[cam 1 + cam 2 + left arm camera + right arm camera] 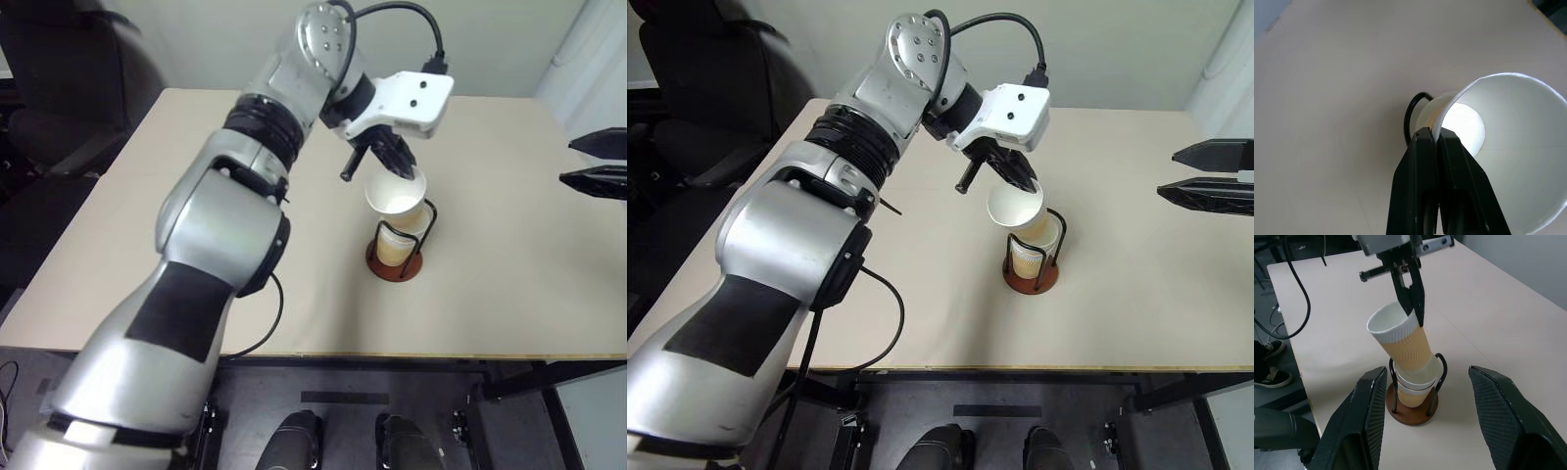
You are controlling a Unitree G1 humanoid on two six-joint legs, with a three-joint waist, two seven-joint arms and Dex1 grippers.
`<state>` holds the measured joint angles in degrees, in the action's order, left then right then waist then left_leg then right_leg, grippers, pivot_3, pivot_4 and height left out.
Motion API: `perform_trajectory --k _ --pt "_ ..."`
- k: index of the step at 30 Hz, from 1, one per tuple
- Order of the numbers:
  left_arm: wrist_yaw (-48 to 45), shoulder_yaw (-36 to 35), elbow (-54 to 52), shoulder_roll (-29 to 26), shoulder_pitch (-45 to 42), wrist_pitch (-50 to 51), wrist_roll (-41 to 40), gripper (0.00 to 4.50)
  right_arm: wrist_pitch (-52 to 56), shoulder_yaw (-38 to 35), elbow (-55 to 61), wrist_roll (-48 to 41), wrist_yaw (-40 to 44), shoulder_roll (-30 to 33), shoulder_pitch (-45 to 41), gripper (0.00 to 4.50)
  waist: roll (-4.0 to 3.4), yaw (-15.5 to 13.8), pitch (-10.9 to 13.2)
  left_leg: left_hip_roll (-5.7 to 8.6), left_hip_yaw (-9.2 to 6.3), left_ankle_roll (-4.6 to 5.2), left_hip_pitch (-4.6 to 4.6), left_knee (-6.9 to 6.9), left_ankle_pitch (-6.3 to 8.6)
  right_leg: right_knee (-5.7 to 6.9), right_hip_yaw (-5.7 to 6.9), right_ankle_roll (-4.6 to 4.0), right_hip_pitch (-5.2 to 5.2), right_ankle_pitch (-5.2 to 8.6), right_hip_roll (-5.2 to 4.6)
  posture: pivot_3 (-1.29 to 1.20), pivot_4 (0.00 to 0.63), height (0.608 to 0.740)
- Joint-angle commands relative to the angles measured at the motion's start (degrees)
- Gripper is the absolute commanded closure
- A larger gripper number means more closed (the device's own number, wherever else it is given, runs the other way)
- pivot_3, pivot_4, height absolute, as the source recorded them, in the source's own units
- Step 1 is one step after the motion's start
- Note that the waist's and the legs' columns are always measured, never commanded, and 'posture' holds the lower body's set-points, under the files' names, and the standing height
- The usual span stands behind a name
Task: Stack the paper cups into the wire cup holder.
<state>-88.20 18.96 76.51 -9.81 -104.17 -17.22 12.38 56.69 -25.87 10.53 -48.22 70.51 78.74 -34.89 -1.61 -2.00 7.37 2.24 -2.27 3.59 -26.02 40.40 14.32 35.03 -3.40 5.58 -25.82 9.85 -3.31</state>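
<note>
My left gripper is shut on the rim of a paper cup, with one finger inside and one outside. The cup hangs tilted, its white mouth up and its tan ribbed body pointing down. Its lower end sits at the mouth of another paper cup, which stands in the wire cup holder on the table. The holder's black wire loop rises beside the cups from a round reddish-brown base. My right gripper is open and holds nothing, well to the right of the holder.
A black chair stands off the table's far left corner. In the right wrist view a pair of shoes rests on the floor beside the table. The table's front edge runs close below the holder.
</note>
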Motion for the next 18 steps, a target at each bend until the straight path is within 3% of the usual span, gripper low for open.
perform_trajectory --k 1,11,15,18 --pt "0.2 -1.2 -0.4 0.4 -0.1 -0.2 0.5 4.43 0.1 -2.5 1.1 -1.1 -0.5 1.6 -0.6 1.86 0.01 0.0 0.0 0.02 0.04 0.00 0.02 -0.01 0.00 0.00 0.03 0.00 0.00 0.00 0.06 0.00 0.150 0.740" --pt "3.3 -0.6 -0.1 1.3 1.0 0.2 3.8 4.43 1.0 -3.3 2.3 -1.5 -1.1 1.5 0.6 1.86 0.00 0.0 0.0 0.03 0.04 0.04 0.02 0.17 0.02 0.03 0.02 0.06 0.04 -0.04 0.05 0.00 0.150 0.740" --pt "3.7 -0.7 0.0 1.5 1.1 0.0 4.6 3.53 1.3 -3.3 2.6 -1.5 -1.1 1.6 1.0 1.86 0.00 0.0 0.0 0.02 0.03 0.05 0.01 0.22 0.01 0.03 0.01 0.08 0.08 -0.05 0.04 0.00 0.150 0.740" --pt "3.5 -1.2 0.0 1.8 1.0 0.4 4.7 2.44 1.3 -3.3 2.7 -1.7 -1.2 1.7 1.3 1.86 0.00 0.0 0.0 0.04 0.04 0.07 0.01 0.24 0.02 0.03 0.01 0.09 0.09 -0.05 0.03 0.00 0.150 0.740"
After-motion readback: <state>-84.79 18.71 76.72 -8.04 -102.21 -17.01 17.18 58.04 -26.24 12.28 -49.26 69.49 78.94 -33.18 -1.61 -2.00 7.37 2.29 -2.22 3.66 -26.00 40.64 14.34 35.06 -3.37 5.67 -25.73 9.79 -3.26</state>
